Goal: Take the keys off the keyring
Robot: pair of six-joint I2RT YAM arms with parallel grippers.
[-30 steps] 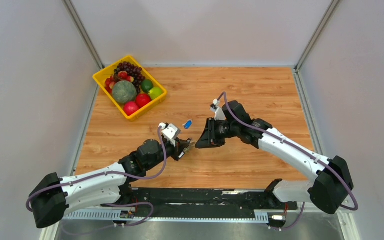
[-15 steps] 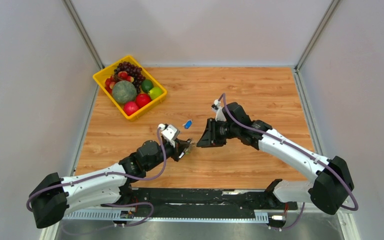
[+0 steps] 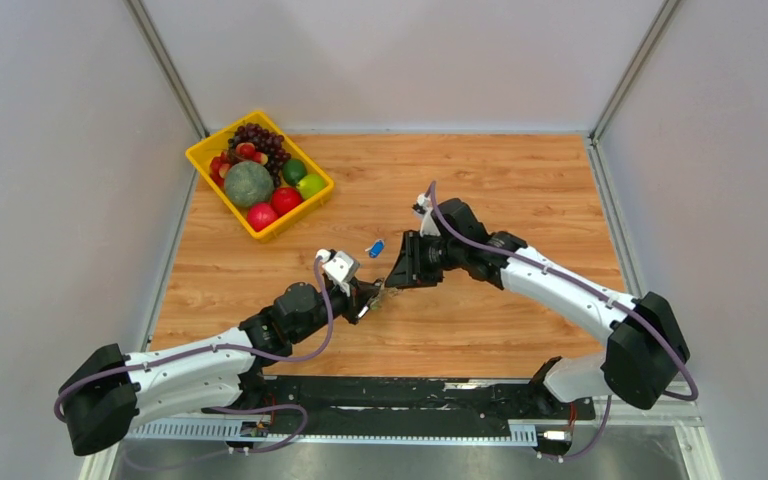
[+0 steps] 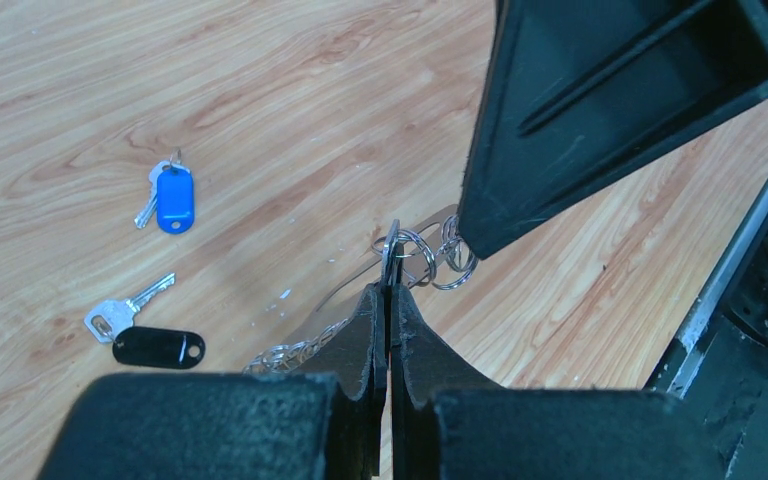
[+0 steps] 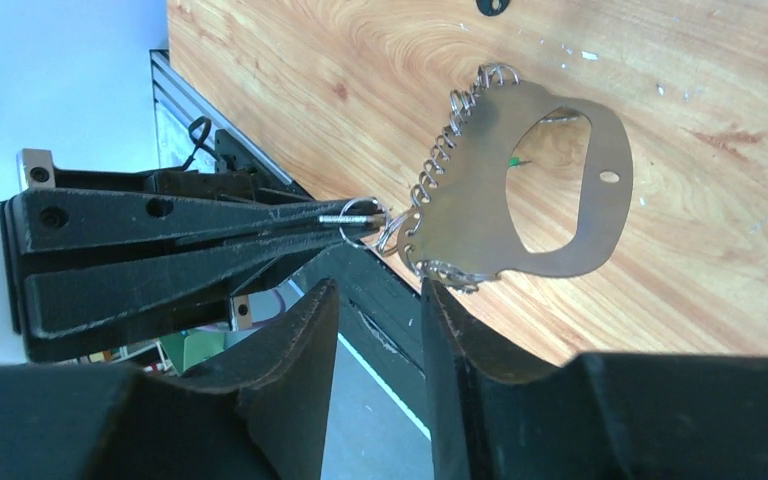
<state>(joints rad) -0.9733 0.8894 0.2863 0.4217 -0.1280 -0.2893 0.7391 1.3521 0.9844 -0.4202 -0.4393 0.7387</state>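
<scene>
Right gripper has advanced leftward to meet the left gripper, its fingers spread and empty. Left fingers are clenched on a small split ring of the keyring, held above the table. The metal is judged light, stiff and slippery; grip a ring edge. Blue-tagged key and black-tagged key lie loose; keys left on the keyring cannot be made out

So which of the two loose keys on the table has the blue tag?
The farther key, higher in the left wrist view, wears the blue tag; the nearer key wears a black tag.
</scene>
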